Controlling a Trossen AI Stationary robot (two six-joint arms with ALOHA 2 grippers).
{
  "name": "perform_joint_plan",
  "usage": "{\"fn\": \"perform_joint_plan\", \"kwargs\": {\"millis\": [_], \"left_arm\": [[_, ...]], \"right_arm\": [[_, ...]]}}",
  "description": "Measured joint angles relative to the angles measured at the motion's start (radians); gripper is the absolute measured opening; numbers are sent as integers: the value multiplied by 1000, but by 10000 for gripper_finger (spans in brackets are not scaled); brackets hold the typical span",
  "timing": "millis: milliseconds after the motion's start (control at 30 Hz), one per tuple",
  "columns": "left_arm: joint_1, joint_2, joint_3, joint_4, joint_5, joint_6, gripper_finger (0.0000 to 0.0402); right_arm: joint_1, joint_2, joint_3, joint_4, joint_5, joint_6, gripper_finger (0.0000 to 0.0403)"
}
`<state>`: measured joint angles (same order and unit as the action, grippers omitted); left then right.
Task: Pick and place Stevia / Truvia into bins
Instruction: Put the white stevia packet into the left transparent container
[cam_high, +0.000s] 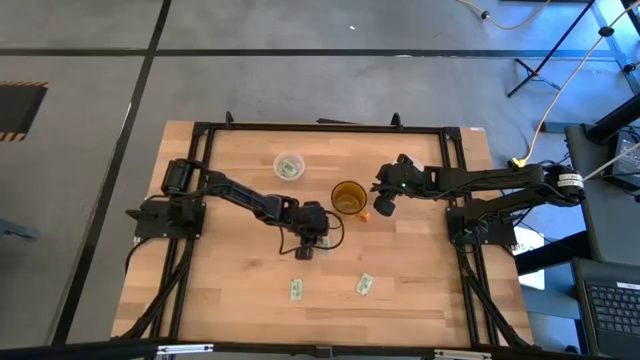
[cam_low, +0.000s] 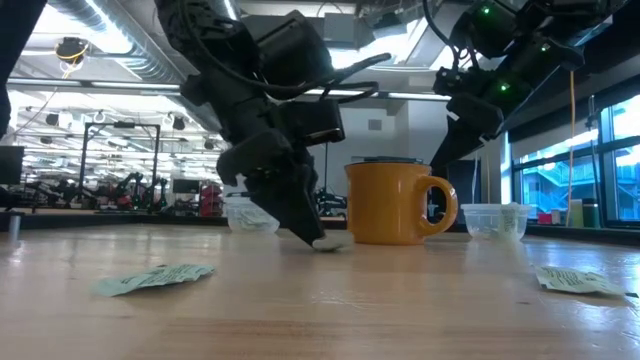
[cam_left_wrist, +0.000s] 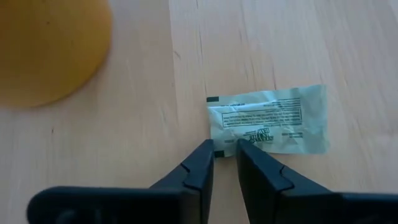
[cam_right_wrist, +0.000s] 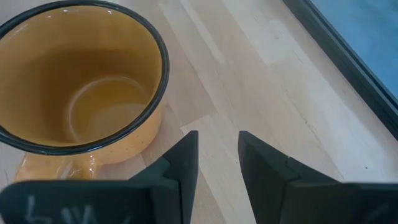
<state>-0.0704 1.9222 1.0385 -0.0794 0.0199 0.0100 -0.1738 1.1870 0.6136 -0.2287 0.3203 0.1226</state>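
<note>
A white-and-green Stevia packet (cam_left_wrist: 273, 118) lies flat on the wood near the table's middle (cam_high: 305, 253). My left gripper (cam_left_wrist: 226, 148) is down at its edge, with the fingers drawn close together. Two more packets (cam_high: 297, 289) (cam_high: 365, 285) lie flat toward the near edge. One clear cup (cam_high: 289, 166) stands left of the yellow mug (cam_high: 348, 197) with a packet inside it. A second clear cup (cam_low: 495, 220) stands right of the mug and is hidden under the right arm in the high view. My right gripper (cam_right_wrist: 217, 140) hovers beside the mug's handle, slightly open and empty. My left gripper is closing on the packet's edge (cam_left_wrist: 225, 142) with its two fingertips, slanting down from above with the tips at the table (cam_low: 312, 238). The rest of the packet lies flat on the wood.
The yellow mug (cam_low: 390, 203) stands between my two grippers, with its handle (cam_high: 363, 213) pointing toward the near right. Black frame rails (cam_high: 455, 170) run along the table's sides. Bare wood lies around the two loose packets (cam_low: 155, 278) (cam_low: 575, 280).
</note>
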Motion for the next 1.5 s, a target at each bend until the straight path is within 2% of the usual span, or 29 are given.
{"fn": "perform_joint_plan", "kwargs": {"millis": [367,600,733,933,1000,1167,1300,1500], "left_arm": [[1,14,2,9,6,-6,8],[0,-1,0,-14,7,11,2],[6,-81,-7,-120,10,24,2],[44,-263,-3,-288,3,30,2],[69,-332,-3,-336,-22,30,2],[165,-456,-3,-475,-185,14,2],[280,-490,-3,-510,-180,5,2],[432,-460,-1,-511,-134,37,2]], "right_arm": [[0,0,0,0,0,0,117],[0,0,0,0,0,0,117],[0,0,0,0,0,0,117],[0,0,0,0,0,0,117],[0,0,0,0,0,0,117],[0,0,0,-1,0,0,117],[0,0,0,0,0,0,117],[0,0,0,-1,0,0,117]]}}
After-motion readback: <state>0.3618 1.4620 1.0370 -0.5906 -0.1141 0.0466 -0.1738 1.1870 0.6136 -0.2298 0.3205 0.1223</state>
